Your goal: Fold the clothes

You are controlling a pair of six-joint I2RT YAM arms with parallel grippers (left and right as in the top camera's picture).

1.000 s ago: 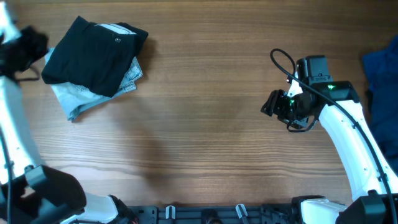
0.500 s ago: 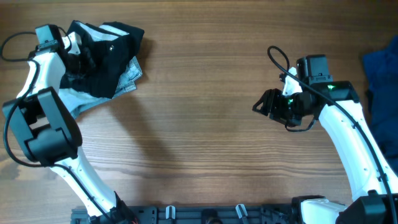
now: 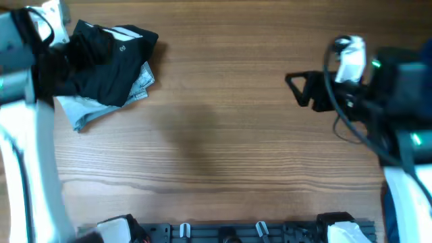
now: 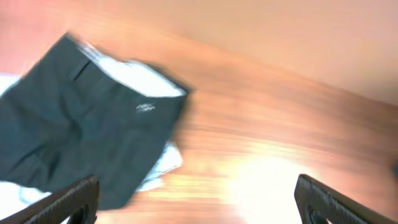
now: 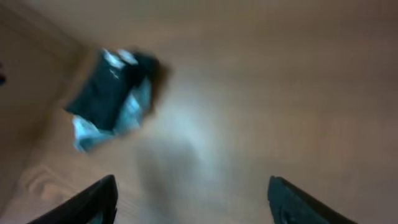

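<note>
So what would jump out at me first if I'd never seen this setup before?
Probably the black shorts, lying rumpled on top of a light-blue denim garment near the top-left of the overhead view. Next, the two arms on either side of the wooden table: the left gripper and the right gripper are both open and hold nothing.

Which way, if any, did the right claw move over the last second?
Yes. The right claw moved away from the black rail at the near edge, toward the far side; it also looks lifted toward the camera.
</note>
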